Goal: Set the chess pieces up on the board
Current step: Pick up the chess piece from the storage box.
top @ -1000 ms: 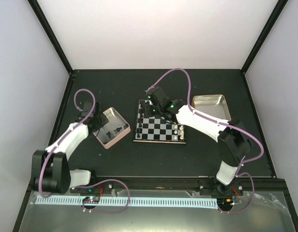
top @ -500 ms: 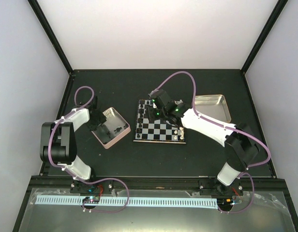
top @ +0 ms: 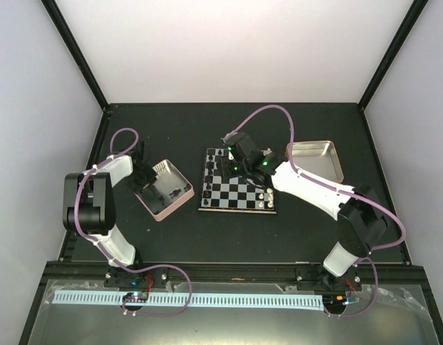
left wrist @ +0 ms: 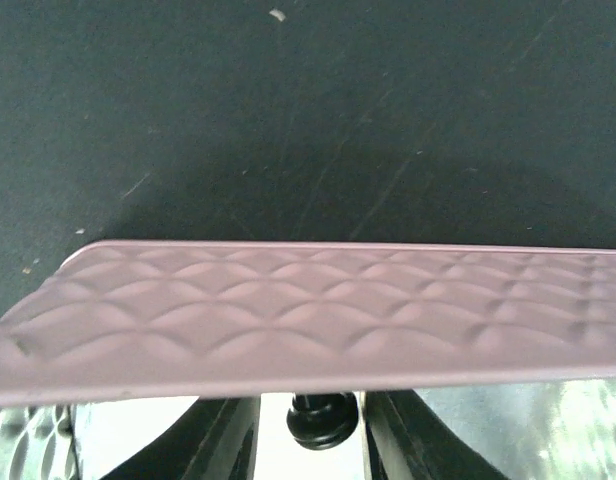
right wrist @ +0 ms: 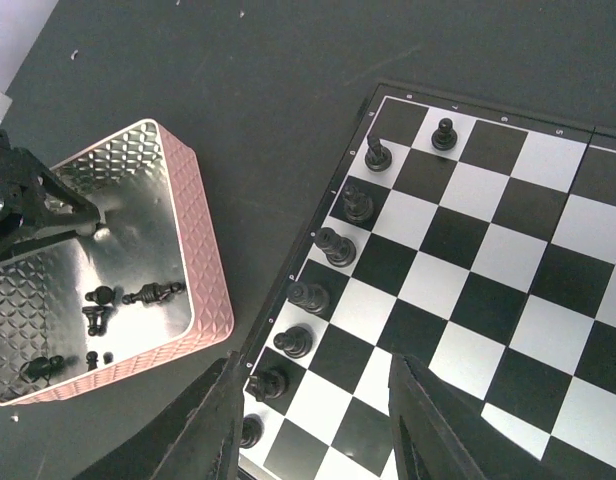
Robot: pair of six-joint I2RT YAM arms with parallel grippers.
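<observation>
The board (top: 239, 194) lies mid-table and also shows in the right wrist view (right wrist: 468, 260). Several black chess pieces (right wrist: 336, 245) stand along its left edge column, and one (right wrist: 444, 133) stands in the second column. More black pieces (right wrist: 153, 293) lie in the pink tin (right wrist: 203, 270). My right gripper (right wrist: 313, 365) is open and empty, above the board's left squares (top: 229, 159). My left gripper (top: 144, 177) reaches into the tin at its left wall (left wrist: 308, 310). It is open around a black piece (left wrist: 323, 420). The wall hides its fingertips and the piece's lower part.
A gold-rimmed tin (top: 315, 157) sits right of the board, under the right arm's cable. Tiny white pieces (top: 265, 195) stand along the board's right edge. Black frame rails border the table.
My left arm's elbow has risen and its gripper has drawn back to the tin's left wall. My right gripper has shifted slightly over the board's far-left part.
</observation>
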